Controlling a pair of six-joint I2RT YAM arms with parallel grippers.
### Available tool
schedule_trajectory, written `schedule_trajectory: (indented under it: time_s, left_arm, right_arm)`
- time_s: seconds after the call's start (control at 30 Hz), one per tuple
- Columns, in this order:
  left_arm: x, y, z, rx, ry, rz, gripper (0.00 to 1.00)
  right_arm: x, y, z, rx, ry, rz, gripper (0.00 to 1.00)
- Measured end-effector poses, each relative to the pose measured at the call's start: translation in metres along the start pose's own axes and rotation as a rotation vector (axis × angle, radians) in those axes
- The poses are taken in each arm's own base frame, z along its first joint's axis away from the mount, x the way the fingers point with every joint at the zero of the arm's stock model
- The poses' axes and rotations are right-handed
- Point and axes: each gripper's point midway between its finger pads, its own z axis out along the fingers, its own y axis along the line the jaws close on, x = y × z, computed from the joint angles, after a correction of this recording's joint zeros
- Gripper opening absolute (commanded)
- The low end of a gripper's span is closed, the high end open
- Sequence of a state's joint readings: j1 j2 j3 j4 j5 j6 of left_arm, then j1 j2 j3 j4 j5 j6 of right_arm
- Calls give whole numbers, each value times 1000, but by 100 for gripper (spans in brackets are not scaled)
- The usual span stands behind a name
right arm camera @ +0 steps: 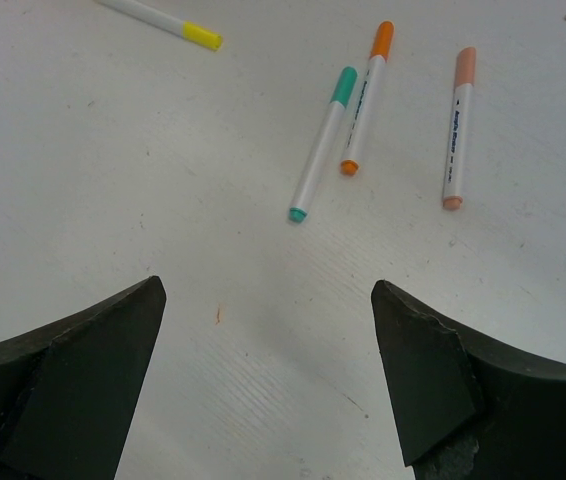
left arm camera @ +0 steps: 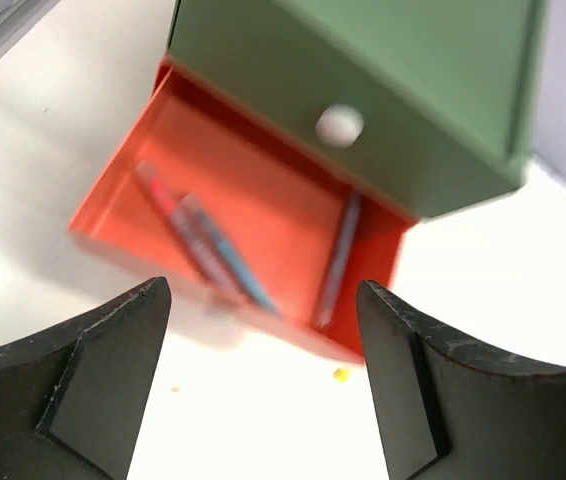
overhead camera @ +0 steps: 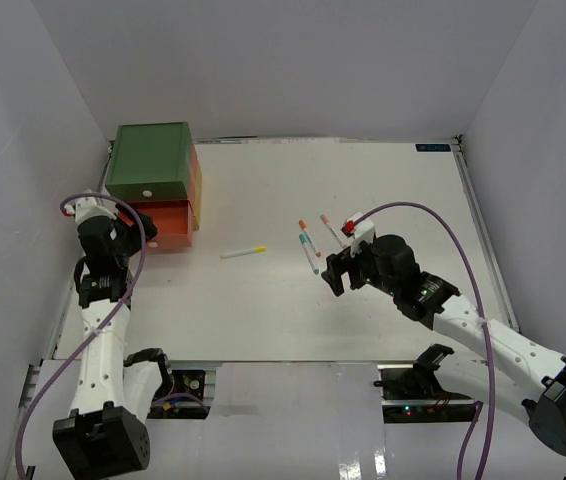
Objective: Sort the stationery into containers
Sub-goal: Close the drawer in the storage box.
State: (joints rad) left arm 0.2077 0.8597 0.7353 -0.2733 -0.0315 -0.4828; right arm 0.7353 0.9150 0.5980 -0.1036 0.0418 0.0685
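The containers are a stack of drawers with a green top (overhead camera: pixel 148 158) (left arm camera: pixel 413 80) that has a white knob (left arm camera: pixel 339 125). The orange-red drawer (overhead camera: pixel 168 226) (left arm camera: pixel 263 205) under it is pulled out. Three blurred pens (left arm camera: pixel 218 250) lie inside it. My left gripper (overhead camera: pixel 135 225) (left arm camera: pixel 263 385) hovers open just before that drawer's front, nothing between its fingers. On the table lie a yellow-capped pen (overhead camera: pixel 243 252) (right arm camera: pixel 168 22), a teal pen (right arm camera: pixel 321 145), an orange pen (right arm camera: pixel 366 98) and a peach pen (right arm camera: pixel 458 130). My right gripper (overhead camera: pixel 335 270) (right arm camera: pixel 268 385) stands open, just short of those three.
White walls close in the white table (overhead camera: pixel 363 300) on the left, back and right. The drawer stack sits in the far left corner. A purple cable (overhead camera: pixel 443 225) loops over the right arm, another trails along the left arm.
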Motion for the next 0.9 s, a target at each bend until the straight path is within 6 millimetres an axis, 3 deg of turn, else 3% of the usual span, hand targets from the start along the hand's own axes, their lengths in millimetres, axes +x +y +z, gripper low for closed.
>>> schedule_trajectory:
  time_s: [0.2, 0.3, 0.6, 0.9]
  left_arm:
    - [64, 34, 0, -35, 118, 103, 85]
    - [78, 37, 5, -24, 165, 124, 85]
    - [71, 27, 31, 35, 111, 145, 85]
    - [47, 10, 50, 113, -15, 149, 86]
  right_arm:
    - [4, 3, 1, -17, 9, -1, 91]
    - [7, 3, 0, -18, 11, -4, 90]
    - [13, 2, -1, -18, 11, -14, 91]
    - [16, 1, 0, -18, 10, -19, 91]
